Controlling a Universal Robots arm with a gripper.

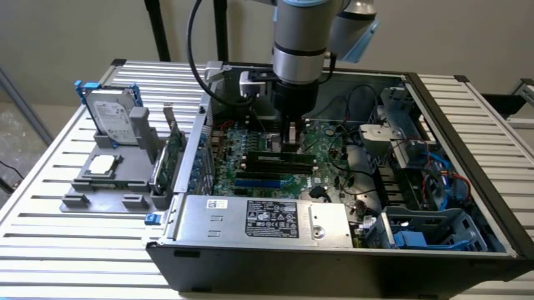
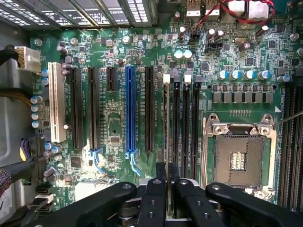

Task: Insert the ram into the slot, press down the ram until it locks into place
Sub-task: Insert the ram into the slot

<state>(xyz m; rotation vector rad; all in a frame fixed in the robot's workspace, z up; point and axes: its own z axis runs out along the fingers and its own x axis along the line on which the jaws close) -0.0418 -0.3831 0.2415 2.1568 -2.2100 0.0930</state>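
The fingers (image 2: pixel 161 173) are drawn close on either side of the ram (image 2: pixel 166 124), pinching its thin top edge. The gripper (image 2: pixel 167 166) hangs straight down inside the open case (image 1: pixel 467 119), low over the board (image 2: pixel 113 137). The ram stands on edge in the slot (image 2: pixel 166 86), the one closest to the blue slot (image 2: pixel 130 113), with three similar black slots and then the CPU socket (image 2: pixel 238 158) on its other side.
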